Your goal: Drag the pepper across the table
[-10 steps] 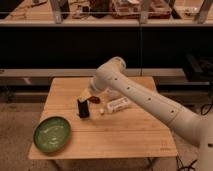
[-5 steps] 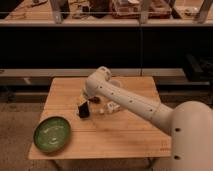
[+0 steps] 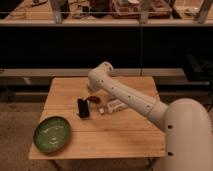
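Observation:
The pepper point(image 3: 91, 98) is a small dark red-brown sliver lying on the light wood table point(image 3: 125, 137), just right of the top end of the black phone point(image 3: 83, 108). My white arm reaches in from the lower right and bends at a rounded joint above the table's back half. From that joint the gripper point(image 3: 90, 94) hangs down directly over the pepper, white and hard to make out. It does not touch the pepper.
A white tube-like bottle point(image 3: 114, 106) lies right of the pepper, under my forearm. A green plate point(image 3: 52, 133) sits at the table's front-left corner. A dark shelf unit runs behind the table.
The arm's bent joint has shifted slightly left and its lower right part fills more of the view. The gripper stays above the pepper, which has not visibly moved.

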`<action>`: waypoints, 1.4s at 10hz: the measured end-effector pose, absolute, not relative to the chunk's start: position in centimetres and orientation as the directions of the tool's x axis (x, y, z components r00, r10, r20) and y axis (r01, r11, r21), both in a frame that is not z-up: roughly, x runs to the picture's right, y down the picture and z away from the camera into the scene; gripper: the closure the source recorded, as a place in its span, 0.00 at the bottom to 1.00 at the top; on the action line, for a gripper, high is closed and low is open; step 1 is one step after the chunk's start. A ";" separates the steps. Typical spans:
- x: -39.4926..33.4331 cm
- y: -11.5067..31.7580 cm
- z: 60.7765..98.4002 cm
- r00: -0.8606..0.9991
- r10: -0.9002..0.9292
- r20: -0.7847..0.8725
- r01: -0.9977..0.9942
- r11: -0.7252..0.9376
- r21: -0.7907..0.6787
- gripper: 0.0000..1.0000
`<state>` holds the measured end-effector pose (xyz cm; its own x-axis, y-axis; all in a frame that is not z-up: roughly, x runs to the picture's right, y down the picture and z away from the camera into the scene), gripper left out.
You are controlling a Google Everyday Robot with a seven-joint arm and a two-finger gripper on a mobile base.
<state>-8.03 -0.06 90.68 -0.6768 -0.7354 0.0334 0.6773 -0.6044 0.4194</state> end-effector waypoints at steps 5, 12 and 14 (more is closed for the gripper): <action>-8.2 -0.6 92.1 -0.672 -0.738 0.049 0.681 -0.591 0.432 0.20; -7.3 1.8 95.3 -0.686 -0.716 0.126 0.688 -0.582 0.433 0.20; -6.6 2.2 95.9 -0.667 -0.729 0.153 0.708 -0.557 0.433 0.20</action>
<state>-6.63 2.17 95.91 -0.6670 -0.7292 0.1532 0.7085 -0.5570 0.4333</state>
